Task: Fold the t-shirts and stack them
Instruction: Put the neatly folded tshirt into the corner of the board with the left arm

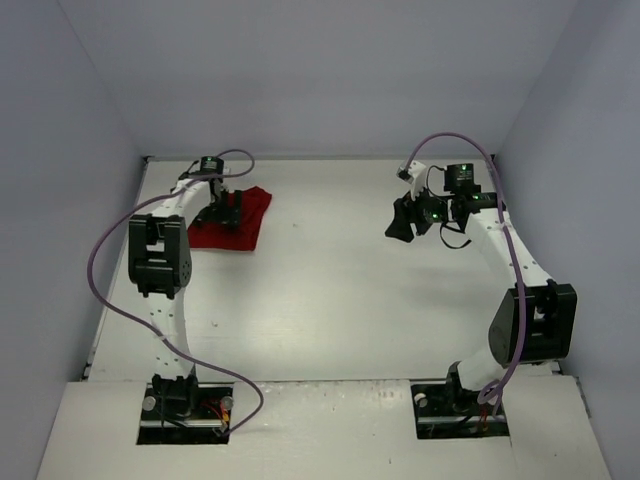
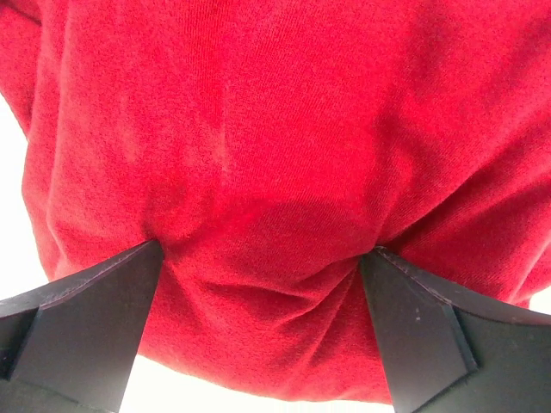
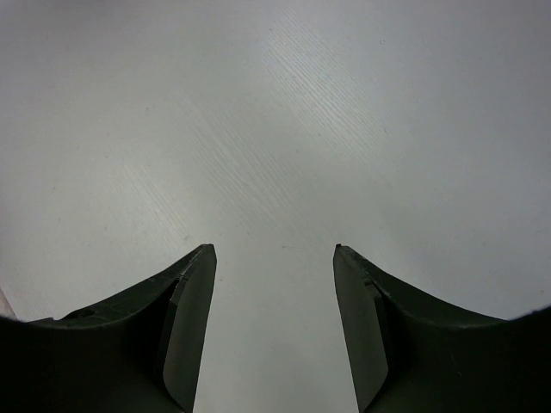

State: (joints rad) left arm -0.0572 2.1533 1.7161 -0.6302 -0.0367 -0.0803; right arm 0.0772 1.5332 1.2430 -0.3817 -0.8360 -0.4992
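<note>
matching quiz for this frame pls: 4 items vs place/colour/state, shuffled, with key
1. t-shirt
2. left end effector
3. right end effector
4. table

A. jaws apart, holding nothing, away from the cloth
B. white
C. dark red, folded flat at the far left
D. jaws wide, tips against red cloth

Pairs: 1-C, 2-D, 3-A, 4-B

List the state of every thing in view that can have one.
Dark red cloth t-shirt: folded into a flat, somewhat wrinkled packet, far left of the white table.
Left black two-finger end effector: open wide, fingertips pressing into the t-shirt.
Right black two-finger end effector: partly open, empty, over bare table.
</note>
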